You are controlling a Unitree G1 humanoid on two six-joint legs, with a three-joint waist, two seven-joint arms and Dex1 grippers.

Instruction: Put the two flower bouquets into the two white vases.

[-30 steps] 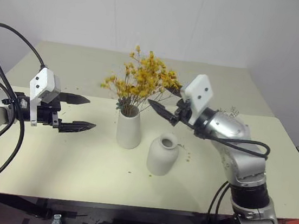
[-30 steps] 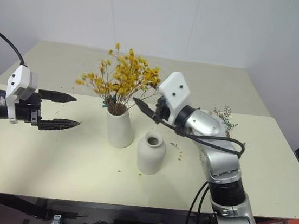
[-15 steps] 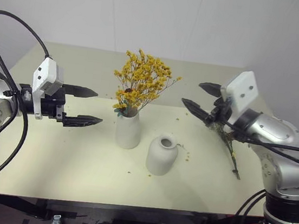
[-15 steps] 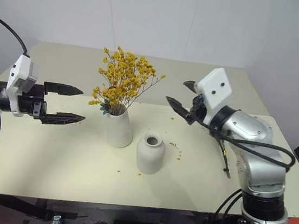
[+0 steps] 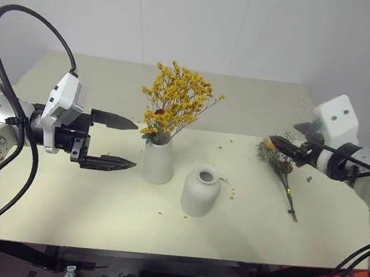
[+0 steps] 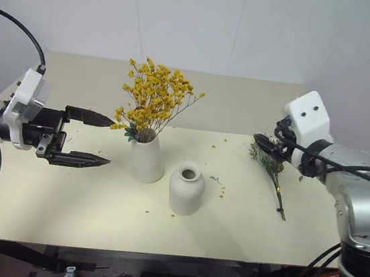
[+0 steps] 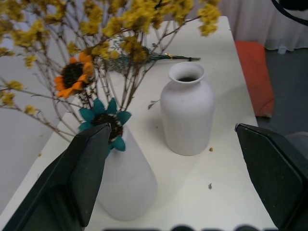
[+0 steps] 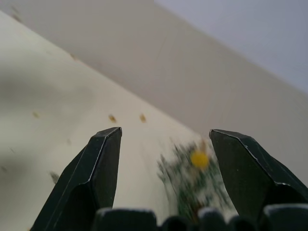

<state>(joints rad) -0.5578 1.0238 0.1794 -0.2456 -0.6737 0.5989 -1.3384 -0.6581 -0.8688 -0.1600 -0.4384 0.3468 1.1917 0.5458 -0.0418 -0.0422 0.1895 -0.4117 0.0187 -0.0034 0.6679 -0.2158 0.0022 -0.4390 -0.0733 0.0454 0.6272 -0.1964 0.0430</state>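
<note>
**One bouquet in, one still flat on the tabletop**

Left hand (image 5: 120,143) raised level, aimed right at the taller vase (image 5: 158,161), fingers spread, nothing held. Right hand (image 6: 265,143) over the far right, fingers spread too (empty), hovering above the head of the grey-green bouquet (image 5: 281,170) lying flat near the right edge. Yellow bouquet (image 5: 174,103) upright in the taller vase. Shorter vase (image 5: 200,192) empty, just right and nearer. Open tabletop (image 5: 96,202) along the near side.

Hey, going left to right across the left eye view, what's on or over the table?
Left gripper → taller white vase holding the mustard-yellow bouquet → shorter round white vase → grey-green bouquet lying on the table → right gripper over that bouquet's head.
</note>
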